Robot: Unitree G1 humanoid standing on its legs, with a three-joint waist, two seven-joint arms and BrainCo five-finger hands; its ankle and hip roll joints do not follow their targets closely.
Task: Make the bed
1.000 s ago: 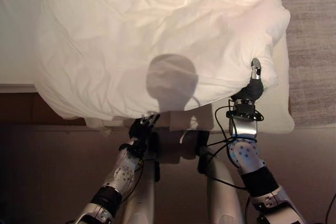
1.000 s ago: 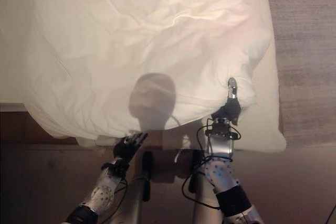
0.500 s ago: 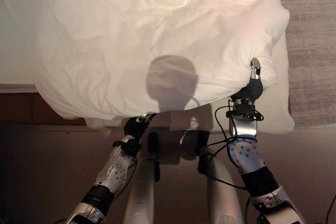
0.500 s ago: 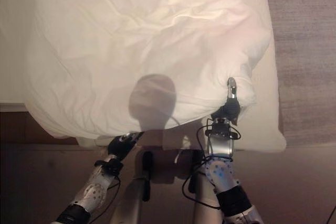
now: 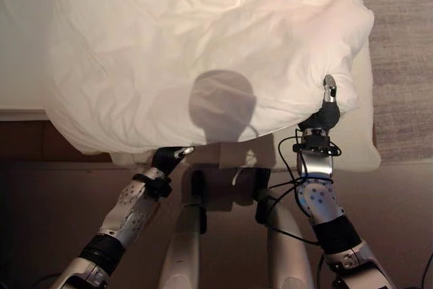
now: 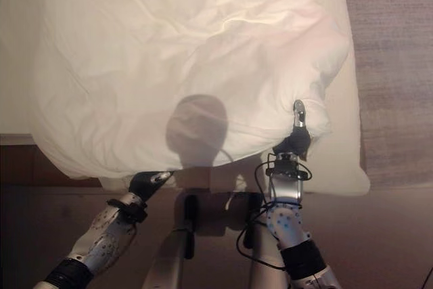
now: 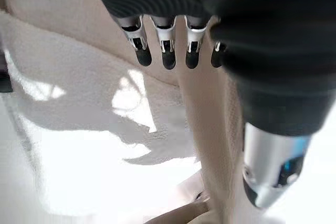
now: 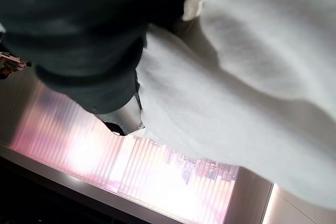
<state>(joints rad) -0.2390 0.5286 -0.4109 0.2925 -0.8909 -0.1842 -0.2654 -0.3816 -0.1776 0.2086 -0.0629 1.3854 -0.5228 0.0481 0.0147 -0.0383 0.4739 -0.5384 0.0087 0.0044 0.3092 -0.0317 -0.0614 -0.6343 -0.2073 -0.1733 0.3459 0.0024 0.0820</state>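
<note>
- The rumpled white duvet [image 5: 203,52] lay over the bed [image 5: 362,137].
- The right hand [image 5: 327,103] pinched the duvet's near right corner.
- The left hand [image 5: 168,157], fingers [image 7: 168,56] relaxed, sat under the near edge.

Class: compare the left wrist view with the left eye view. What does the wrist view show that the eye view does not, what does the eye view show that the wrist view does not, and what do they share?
Left wrist view alone: the left hand's fingers up close, straight and holding nothing, over pale bedding.

Left eye view alone: the whole rumpled white duvet on the bed, the carpet beside it, and the right hand pinching the duvet's near right corner.

Both: the left hand at the duvet's near edge.
</note>
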